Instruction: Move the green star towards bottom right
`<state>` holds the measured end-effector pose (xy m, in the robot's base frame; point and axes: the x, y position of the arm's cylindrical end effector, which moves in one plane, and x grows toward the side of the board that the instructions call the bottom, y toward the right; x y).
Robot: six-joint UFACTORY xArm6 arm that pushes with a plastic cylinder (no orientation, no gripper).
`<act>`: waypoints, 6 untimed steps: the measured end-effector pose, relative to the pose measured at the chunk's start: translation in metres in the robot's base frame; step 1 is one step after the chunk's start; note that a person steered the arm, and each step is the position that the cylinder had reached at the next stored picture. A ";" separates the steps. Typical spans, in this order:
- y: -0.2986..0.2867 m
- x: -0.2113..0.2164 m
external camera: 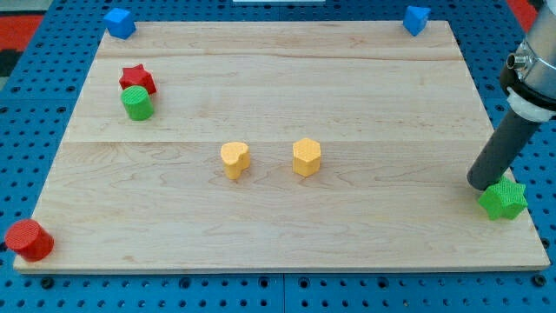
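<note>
The green star (504,200) lies near the board's right edge, toward the view's bottom right. My dark rod comes down from the view's upper right, and my tip (483,184) rests on the board just left of and slightly above the star, touching or almost touching it.
A red star (137,79) and a green cylinder (136,103) sit together at the left. A yellow heart (234,160) and a yellow hexagon (307,157) stand mid-board. Blue blocks mark the top corners (119,22) (416,18). A red cylinder (29,240) sits at the bottom left corner.
</note>
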<state>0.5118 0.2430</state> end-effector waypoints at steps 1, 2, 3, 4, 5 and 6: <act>0.001 -0.021; 0.018 -0.029; 0.039 0.005; 0.038 0.051; 0.038 0.062; 0.049 0.056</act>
